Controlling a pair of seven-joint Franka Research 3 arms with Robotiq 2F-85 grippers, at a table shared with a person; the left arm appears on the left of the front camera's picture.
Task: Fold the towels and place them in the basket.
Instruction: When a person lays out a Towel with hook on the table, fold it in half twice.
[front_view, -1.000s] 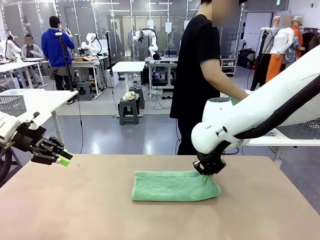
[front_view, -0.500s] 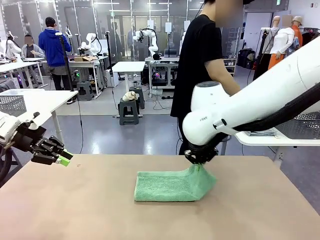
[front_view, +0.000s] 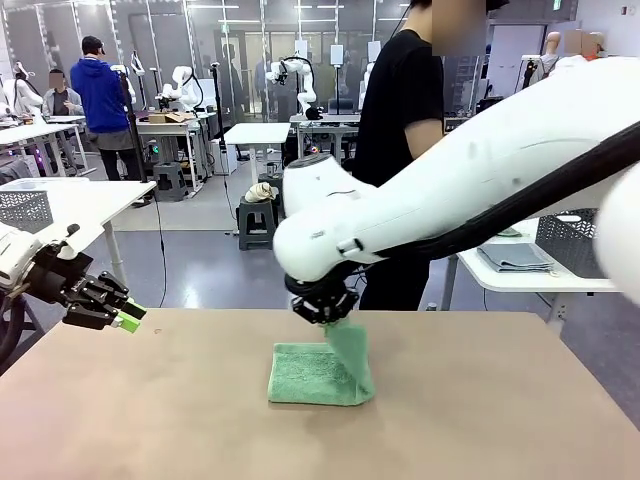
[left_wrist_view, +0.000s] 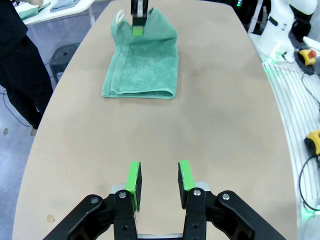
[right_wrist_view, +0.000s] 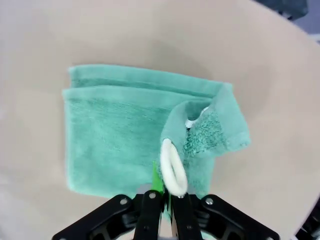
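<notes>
Seeing the right arm (front_view: 470, 170) reached in from the right side and across the middle, long white link sloping down to the left, wrist bent over table centre so the right gripper (front_view: 333, 318) points straight down. Reading it as clamped tight on one corner of the mint green towel (front_view: 312, 377): in the right wrist view, green pads pressed together on the terry, white loop (right_wrist_view: 173, 169) dangling right at the fingertips. Found the towel folded and lying flat mid-table (front_view: 150, 420), long edges stacked. Pinched corner lifted clear of the surface and held over the rest of the cloth, a flap hanging from the fingers down to the towel's right end. Seeing the left arm (front_view: 12, 262) low at the table's left edge, wrist roughly level, left gripper (front_view: 128, 318) aimed toward the middle and tipped slightly down, hovering above the tabletop. Pads parted and parallel with nothing between them, so released. Well apart from the towel, which sits straight ahead of it in the left wrist view. Spotted a person (front_view: 400, 120) in a black shirt standing at the far side behind the right arm, forearm bent toward a white side table (front_view: 560, 283) holding a folded grey cloth (front_view: 515, 257).
</notes>
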